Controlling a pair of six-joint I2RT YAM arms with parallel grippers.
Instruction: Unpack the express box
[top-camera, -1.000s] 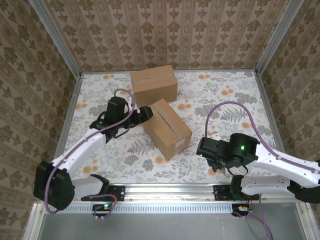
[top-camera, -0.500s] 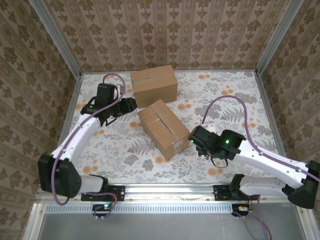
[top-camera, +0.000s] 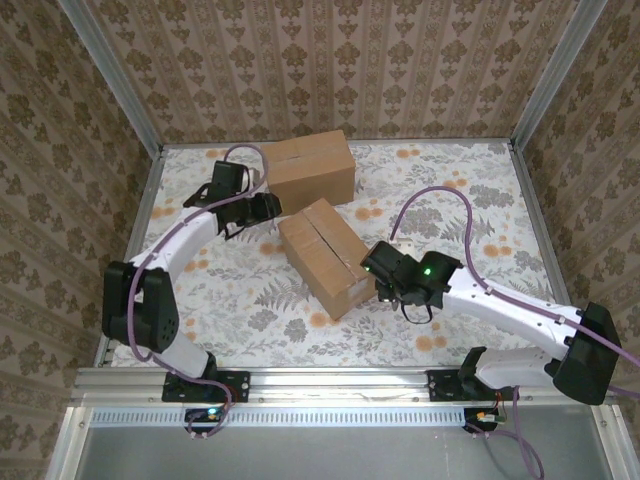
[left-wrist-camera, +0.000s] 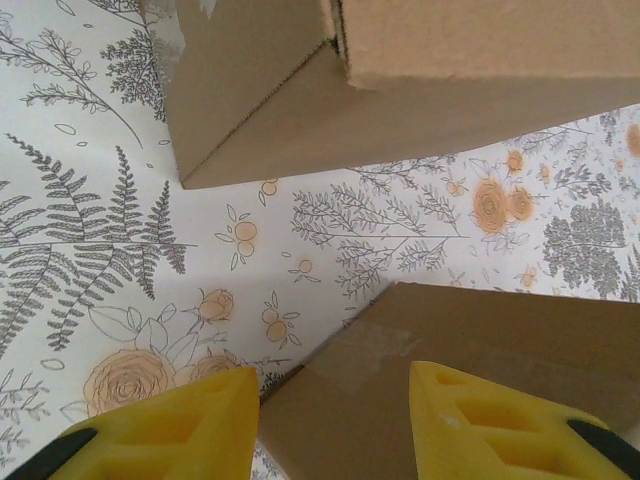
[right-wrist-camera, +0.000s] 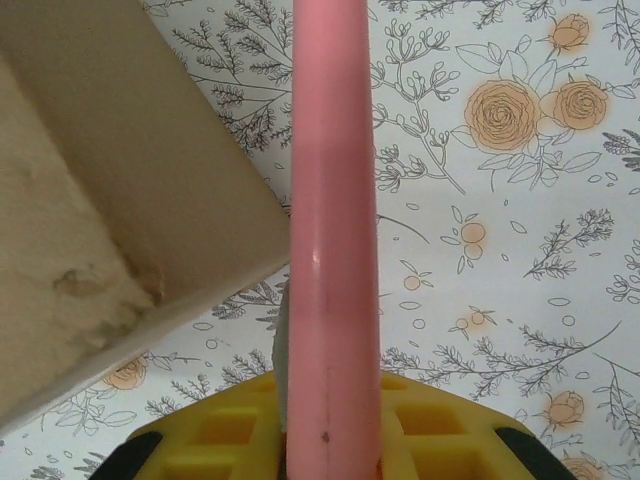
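The express box lies angled at the centre of the floral surface, with its taped seam facing up. A second box stands just behind it, near the far edge. The left claw hovers over the far left corner of the express box, jaws partly apart, gripping nothing. The right claw is clamped on a pink rod and sits just beside the near right end of the express box.

Cardboard boxes: two, far box, near box. Pink rod: one. Claws: two, left claw, right claw.
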